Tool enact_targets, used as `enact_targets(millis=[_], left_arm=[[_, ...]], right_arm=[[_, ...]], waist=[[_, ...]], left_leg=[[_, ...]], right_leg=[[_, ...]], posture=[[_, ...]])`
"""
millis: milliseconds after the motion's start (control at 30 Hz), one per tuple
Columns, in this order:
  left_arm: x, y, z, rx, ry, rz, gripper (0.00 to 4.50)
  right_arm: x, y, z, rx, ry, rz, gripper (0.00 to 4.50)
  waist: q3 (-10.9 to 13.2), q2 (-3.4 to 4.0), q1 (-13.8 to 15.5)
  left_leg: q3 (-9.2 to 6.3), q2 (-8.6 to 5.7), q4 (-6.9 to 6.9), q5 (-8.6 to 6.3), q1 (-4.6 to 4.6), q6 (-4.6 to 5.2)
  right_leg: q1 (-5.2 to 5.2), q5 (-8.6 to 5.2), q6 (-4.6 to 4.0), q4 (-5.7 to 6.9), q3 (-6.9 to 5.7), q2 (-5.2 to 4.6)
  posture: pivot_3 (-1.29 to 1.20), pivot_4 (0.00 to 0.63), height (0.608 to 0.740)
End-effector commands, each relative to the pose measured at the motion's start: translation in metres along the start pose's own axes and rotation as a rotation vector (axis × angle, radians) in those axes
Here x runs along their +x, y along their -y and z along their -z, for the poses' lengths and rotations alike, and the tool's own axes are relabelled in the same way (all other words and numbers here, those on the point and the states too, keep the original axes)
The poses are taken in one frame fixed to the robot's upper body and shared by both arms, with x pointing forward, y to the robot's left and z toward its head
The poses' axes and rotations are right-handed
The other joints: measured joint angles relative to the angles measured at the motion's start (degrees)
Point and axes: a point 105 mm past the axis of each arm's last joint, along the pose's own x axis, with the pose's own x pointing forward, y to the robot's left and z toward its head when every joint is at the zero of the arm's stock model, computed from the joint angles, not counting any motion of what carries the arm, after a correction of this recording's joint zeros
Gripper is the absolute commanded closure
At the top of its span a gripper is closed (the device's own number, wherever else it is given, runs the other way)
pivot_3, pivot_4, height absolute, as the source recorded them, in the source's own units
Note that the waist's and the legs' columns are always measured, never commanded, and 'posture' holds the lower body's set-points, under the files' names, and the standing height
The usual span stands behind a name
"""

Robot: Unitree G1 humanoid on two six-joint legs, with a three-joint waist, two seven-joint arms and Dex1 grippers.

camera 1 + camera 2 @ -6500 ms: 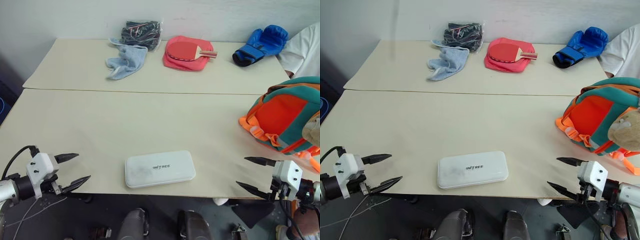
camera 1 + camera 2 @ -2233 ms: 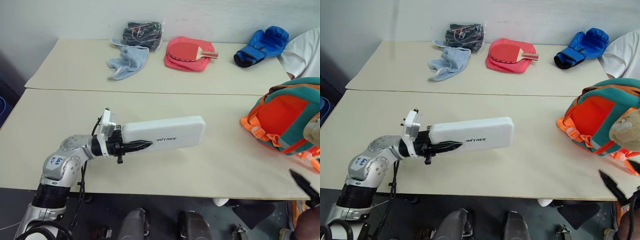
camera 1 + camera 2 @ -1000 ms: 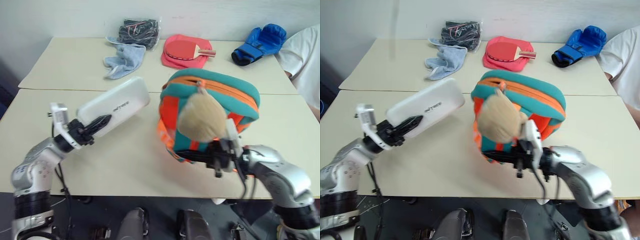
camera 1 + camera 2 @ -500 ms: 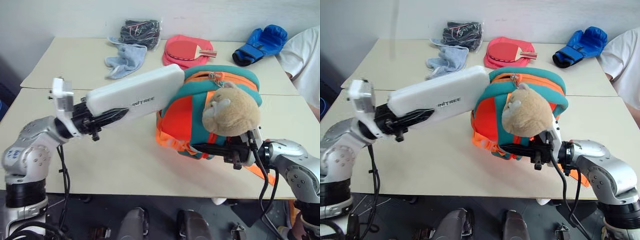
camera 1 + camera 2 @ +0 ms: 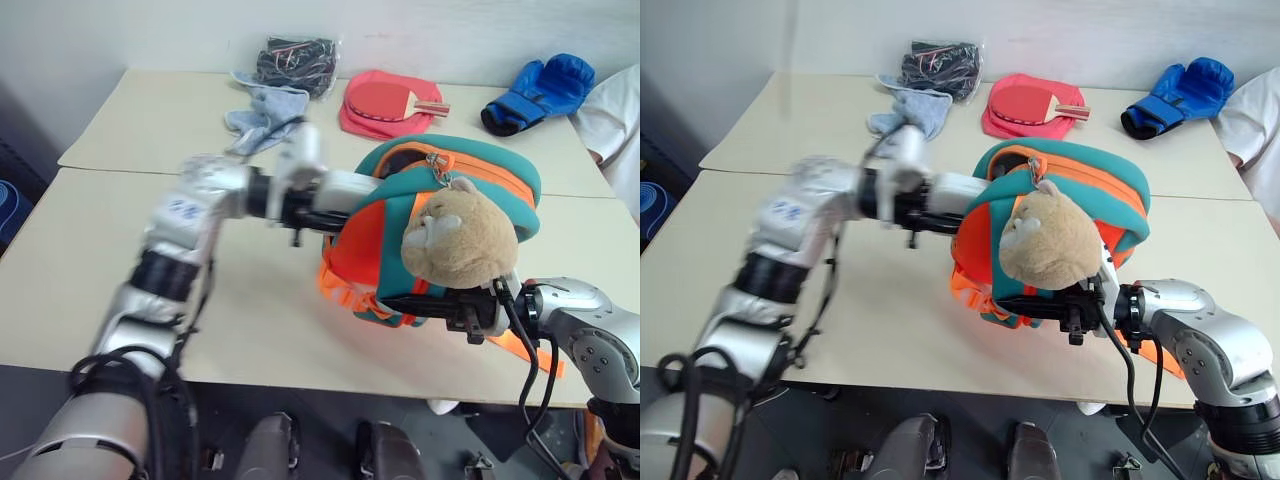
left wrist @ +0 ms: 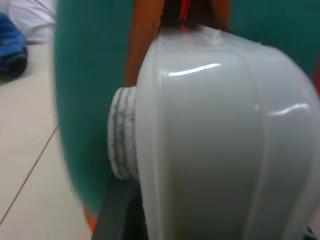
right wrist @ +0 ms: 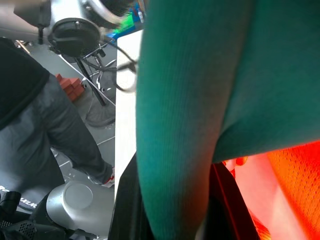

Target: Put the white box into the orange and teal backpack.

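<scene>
The orange and teal backpack [image 5: 455,160] stands upright at the middle right of the table, a beige plush toy [image 5: 462,236] hanging on its front. My left gripper [image 5: 312,212] is shut on the white box [image 5: 352,184], whose far end sits inside the backpack's open left side, so most of it is hidden. The left wrist view has the white box [image 6: 220,140] close up against teal fabric. My right gripper [image 5: 432,304] is shut on the backpack's lower front, with teal fabric [image 7: 180,125] between its fingers.
At the table's far edge lie a light blue cloth [image 5: 262,112], a black bag of cables [image 5: 300,52], a red paddle on its case [image 5: 390,103] and a blue boxing glove [image 5: 540,88]. A person's white sleeve [image 5: 618,118] is at the far right.
My left arm has swung to the right and pushed the white box into the backpack's opening, hiding most of it. The right gripper has closed on the backpack and brought it from the table's right edge toward the middle.
</scene>
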Motion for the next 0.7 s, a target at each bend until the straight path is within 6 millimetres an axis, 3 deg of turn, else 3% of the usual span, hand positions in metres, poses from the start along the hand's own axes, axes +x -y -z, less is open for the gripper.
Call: enact_targets(millis=[33, 100, 167, 300, 333, 433, 467, 567, 633, 700], left_arm=[[0.025, -0.009, -0.005, 0.041, 0.010, -0.012, 3.29], [0.027, -0.013, -0.008, 0.006, 0.052, -0.029, 2.57], [0.018, -0.012, -0.013, 0.008, 0.114, -0.023, 2.04], [-0.026, -0.010, -0.023, 0.044, 0.235, -0.001, 1.13], [-0.045, -0.007, -0.021, 0.034, 0.242, 0.032, 0.89], [-0.093, -0.004, -0.007, -0.036, 0.186, 0.060, 0.89], [-0.100, -0.003, -0.005, -0.047, 0.173, 0.065, 0.89], [-0.138, 0.006, 0.012, 0.028, 0.016, 0.042, 0.89], [-0.143, 0.013, 0.005, 0.099, 0.006, 0.045, 0.89], [-0.134, 0.019, -0.013, 0.211, 0.061, 0.034, 0.89]], right_arm=[[0.006, -0.006, -0.004, -0.041, 0.016, -0.023, 4.47], [0.008, -0.005, -0.004, -0.051, 0.020, -0.009, 4.50], [0.009, -0.004, -0.005, -0.054, 0.029, 0.014, 4.50], [0.007, -0.003, -0.003, -0.057, 0.038, 0.060, 4.50], [0.006, -0.002, -0.003, -0.057, 0.039, 0.074, 4.50], [0.004, 0.000, -0.001, -0.054, 0.052, 0.113, 4.50], [0.003, 0.001, -0.001, -0.054, 0.057, 0.122, 4.50], [0.001, 0.007, 0.006, -0.072, 0.043, 0.156, 4.50], [0.001, 0.009, 0.007, -0.071, 0.051, 0.154, 4.50], [0.003, 0.012, 0.008, -0.070, 0.056, 0.153, 4.50]], waist=[[0.0, 0.00, -0.5], [0.0, 0.00, -0.6], [0.0, 0.00, -0.6], [0.0, 0.01, -0.9], [0.0, 0.01, -1.1], [0.0, 0.01, -1.9], [0.0, 0.02, -1.9], [0.0, 0.01, -1.9], [0.0, 0.01, -1.8], [0.0, -0.01, -1.2]], left_leg=[[0.02, -0.02, 0.02, 0.02, -0.18, 0.03], [0.05, 0.01, 0.08, 0.05, -0.45, 0.00], [0.04, 0.05, 0.10, 0.09, -0.44, -0.03], [0.00, 0.11, 0.32, 0.13, -0.44, -0.03], [0.00, 0.12, 0.36, 0.13, -0.44, -0.03], [-0.01, 0.13, 0.34, 0.13, -0.45, -0.04], [-0.02, 0.12, 0.31, 0.12, -0.45, -0.04], [-0.02, 0.04, 0.30, 0.12, -0.46, -0.03], [-0.02, -0.01, 0.33, 0.10, -0.45, 0.01], [-0.10, -0.05, 0.37, 0.09, -0.47, 0.05]], right_leg=[[-0.20, 0.00, 0.01, 0.04, -0.02, -0.02], [-0.53, 0.01, 0.02, 0.17, -0.10, -0.02], [-0.53, 0.01, 0.02, 0.22, -0.25, -0.03], [-0.54, 0.01, 0.01, 0.42, -0.23, -0.07], [-0.55, 0.01, 0.01, 0.43, -0.22, -0.08], [-0.56, 0.01, 0.01, 0.45, -0.25, -0.06], [-0.56, 0.01, 0.01, 0.43, -0.26, -0.06], [-0.53, 0.01, 0.01, 0.42, -0.27, -0.09], [-0.52, 0.01, 0.01, 0.43, -0.24, -0.15], [-0.48, 0.01, 0.02, 0.45, -0.26, -0.21]], posture=[[0.00, 0.150, 0.740], [0.00, 0.150, 0.740], [0.00, 0.150, 0.740], [0.00, 0.150, 0.740], [0.00, 0.150, 0.740], [0.00, 0.150, 0.740], [0.00, 0.150, 0.740], [0.00, 0.150, 0.740], [0.00, 0.150, 0.740], [0.00, 0.150, 0.740]])
